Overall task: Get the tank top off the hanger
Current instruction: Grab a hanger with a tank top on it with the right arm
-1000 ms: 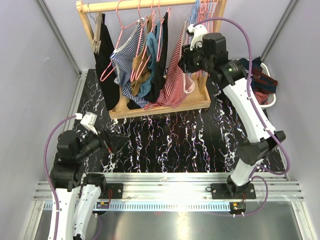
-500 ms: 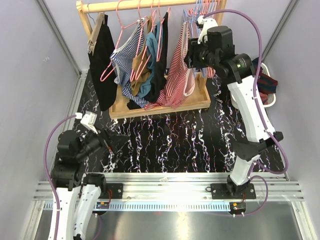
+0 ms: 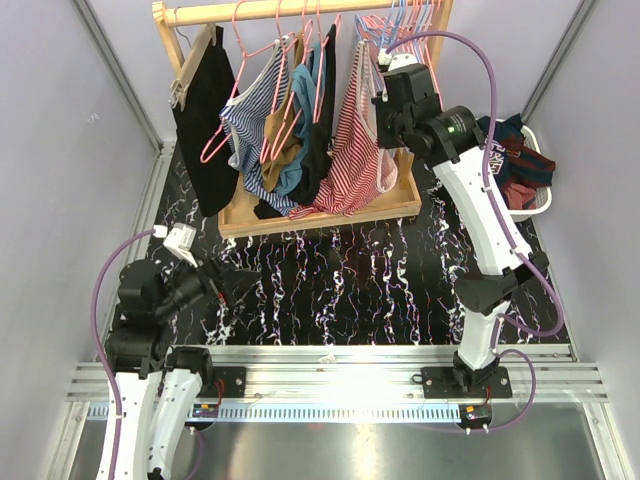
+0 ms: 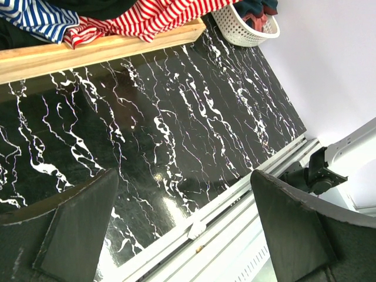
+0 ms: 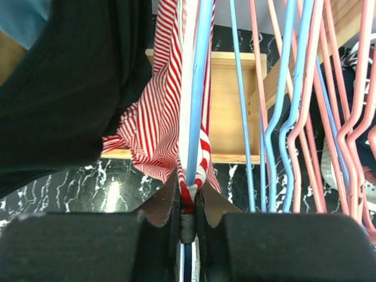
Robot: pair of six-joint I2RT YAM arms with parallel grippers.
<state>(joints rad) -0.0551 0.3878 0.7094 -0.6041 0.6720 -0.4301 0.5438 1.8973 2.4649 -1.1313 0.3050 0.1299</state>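
Note:
The red-and-white striped tank top point(image 3: 352, 150) hangs on a blue hanger point(image 5: 197, 88) near the right end of the wooden rack point(image 3: 320, 215). My right gripper point(image 3: 384, 82) is high up by the rail, shut on a fold of the tank top's strap point(image 5: 158, 117) together with the blue hanger wire; its jaws point(image 5: 187, 202) pinch both. My left gripper point(image 3: 225, 280) hovers well above the black marbled table at the front left, open and empty; in the left wrist view point(image 4: 183, 176) only table and the aluminium rail show between its fingers.
A black garment point(image 3: 205, 130), a blue striped top point(image 3: 255, 110) and brown and teal ones hang left of the tank top. Empty pink and blue hangers point(image 5: 305, 100) crowd its right. A white basket point(image 3: 528, 170) of clothes stands at the right wall.
My right gripper has shifted slightly right and closed on the tank top's strap and hanger. The black garment at the left has swung. The left arm has stayed put.

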